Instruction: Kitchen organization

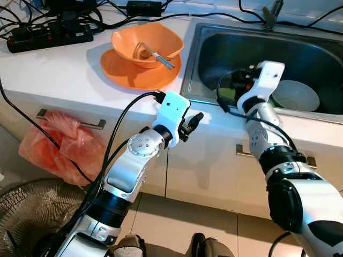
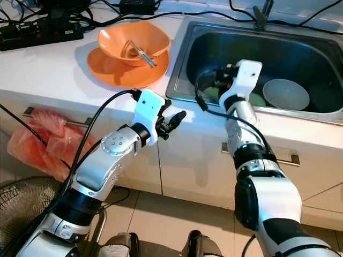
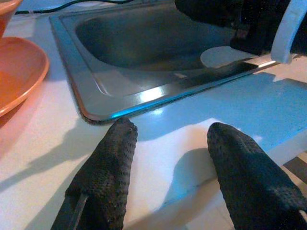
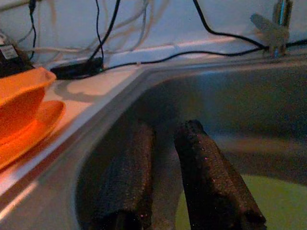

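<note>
A white counter (image 1: 69,75) runs along the cabinet fronts, with a steel sink (image 1: 199,48) set into it. Just beside the sink's left rim, an orange plate (image 1: 120,72) lies on the counter, carrying an orange bowl (image 1: 147,45) with utensils in it. Farther from the sink, beyond the plate, a black power strip (image 1: 48,37) and tangled black cables (image 1: 214,16) rest along the counter's back edge.

I'm in somebody's home kitchen, steel sink (image 1: 203,59) sunk into a white countertop (image 1: 59,75), orange bowl (image 1: 147,45) on an orange plate (image 1: 123,72), cabinet drawers with metal handles (image 1: 96,124) below, tiled floor (image 1: 177,225), power strip (image 1: 48,37) and cables by the wall
</note>
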### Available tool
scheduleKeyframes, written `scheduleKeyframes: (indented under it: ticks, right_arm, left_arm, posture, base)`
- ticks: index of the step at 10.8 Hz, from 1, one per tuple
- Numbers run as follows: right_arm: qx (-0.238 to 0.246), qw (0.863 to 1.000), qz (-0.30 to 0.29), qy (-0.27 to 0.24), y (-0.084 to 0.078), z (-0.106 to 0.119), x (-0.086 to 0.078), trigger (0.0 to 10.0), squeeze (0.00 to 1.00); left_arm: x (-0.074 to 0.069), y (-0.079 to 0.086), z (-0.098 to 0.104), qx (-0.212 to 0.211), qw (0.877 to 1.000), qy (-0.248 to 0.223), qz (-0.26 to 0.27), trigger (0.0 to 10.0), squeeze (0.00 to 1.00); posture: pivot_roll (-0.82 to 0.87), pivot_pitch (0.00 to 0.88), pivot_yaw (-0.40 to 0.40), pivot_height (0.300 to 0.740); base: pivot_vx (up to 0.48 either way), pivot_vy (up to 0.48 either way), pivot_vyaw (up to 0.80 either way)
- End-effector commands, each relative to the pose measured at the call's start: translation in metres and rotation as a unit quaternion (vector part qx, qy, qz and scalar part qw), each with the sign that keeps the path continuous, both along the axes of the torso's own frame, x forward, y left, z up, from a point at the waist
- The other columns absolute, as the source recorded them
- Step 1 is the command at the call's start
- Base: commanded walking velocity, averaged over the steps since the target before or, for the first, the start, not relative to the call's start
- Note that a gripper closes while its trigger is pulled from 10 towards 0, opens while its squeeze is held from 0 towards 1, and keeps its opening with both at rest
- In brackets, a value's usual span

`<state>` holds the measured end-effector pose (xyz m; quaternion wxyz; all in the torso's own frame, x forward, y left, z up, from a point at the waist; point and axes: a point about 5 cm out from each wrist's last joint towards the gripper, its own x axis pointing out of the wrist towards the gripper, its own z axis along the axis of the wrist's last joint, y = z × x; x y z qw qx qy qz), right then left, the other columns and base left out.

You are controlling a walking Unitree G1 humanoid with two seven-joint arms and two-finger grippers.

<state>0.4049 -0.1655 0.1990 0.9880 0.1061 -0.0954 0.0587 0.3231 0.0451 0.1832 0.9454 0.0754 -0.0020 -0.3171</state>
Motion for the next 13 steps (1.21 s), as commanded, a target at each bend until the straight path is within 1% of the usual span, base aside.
scheduleKeyframes:
  ticks: [1, 2, 4, 5, 6, 7, 8, 9, 10, 12, 13]
  right_arm:
    - [0.006, 1.000, 0.003, -0.030, 0.000, 0.014, 0.002, 10.0, 0.00]
    - [0.018, 0.998, 0.004, -0.056, 0.001, 0.026, 0.002, 10.0, 0.00]
    - [0.065, 0.992, 0.015, -0.107, 0.001, 0.047, -0.001, 10.0, 0.00]
    - [0.066, 0.987, 0.013, -0.144, -0.002, 0.060, -0.008, 10.0, 0.00]
    - [0.030, 0.982, 0.006, -0.186, -0.003, 0.071, -0.021, 10.0, 0.00]
    - [0.025, 0.981, 0.002, -0.192, -0.003, 0.069, -0.027, 10.0, 0.00]
    - [-0.001, 0.981, -0.008, -0.196, -0.004, 0.064, -0.033, 10.0, 0.00]
    - [-0.024, 0.981, -0.022, -0.189, -0.009, 0.049, -0.046, 10.0, 0.00]
    - [-0.029, 0.983, -0.029, -0.181, -0.013, 0.040, -0.054, 10.0, 0.00]
    - [-0.030, 0.988, -0.004, -0.151, -0.012, 0.019, -0.078, 10.0, 0.00]
    - [-0.032, 0.989, 0.010, -0.145, -0.010, 0.016, -0.084, 10.0, 0.00]
  left_arm:
    - [-0.002, -0.001, 0.000, 0.000, 1.000, -0.001, -0.002, 10.0, 0.00]
    - [-0.002, 0.000, 0.000, -0.002, 1.000, -0.006, 0.003, 10.0, 0.00]
    - [0.000, 0.001, 0.004, -0.014, 0.999, -0.023, 0.018, 10.0, 0.00]
    - [0.000, 0.002, 0.005, -0.021, 0.999, -0.028, 0.025, 10.0, 0.00]
    - [0.001, 0.003, 0.006, -0.017, 0.999, -0.037, 0.034, 10.0, 0.00]
    - [0.002, 0.004, 0.007, -0.023, 0.998, -0.041, 0.043, 10.0, 0.00]
    - [0.003, 0.006, 0.010, -0.030, 0.997, -0.050, 0.053, 10.0, 0.00]
    - [0.005, 0.011, 0.015, -0.042, 0.994, -0.072, 0.073, 10.0, 0.00]
    - [0.006, 0.014, 0.017, -0.046, 0.992, -0.082, 0.083, 10.0, 0.00]
    - [0.005, 0.018, 0.015, -0.051, 0.991, -0.086, 0.091, 10.0, 0.00]
    - [0.004, 0.019, 0.013, -0.053, 0.990, -0.086, 0.094, 10.0, 0.00]
  posture:
    - [0.19, 0.128, -0.023, 0.740]
    - [0.19, 0.133, -0.022, 0.740]
    - [0.18, 0.140, -0.022, 0.740]
    - [0.17, 0.145, -0.022, 0.740]
    - [0.16, 0.152, -0.025, 0.740]
    - [0.15, 0.153, -0.026, 0.740]
    - [0.15, 0.158, -0.027, 0.740]
    - [0.15, 0.161, -0.030, 0.740]
    - [0.14, 0.165, -0.029, 0.740]
    - [0.13, 0.173, -0.028, 0.740]
    - [0.13, 0.174, -0.028, 0.740]
  base:
    - [0.000, 0.000, 0.00]
    - [0.000, 0.000, 0.00]
    - [0.000, 0.000, 0.00]
    - [0.000, 0.000, 0.00]
    - [0.000, 0.000, 0.00]
    - [0.000, 0.000, 0.00]
    - [0.000, 0.000, 0.00]
    - [0.000, 0.000, 0.00]
    - [0.000, 0.000, 0.00]
    - [0.000, 0.000, 0.00]
    - [0.000, 0.000, 0.00]
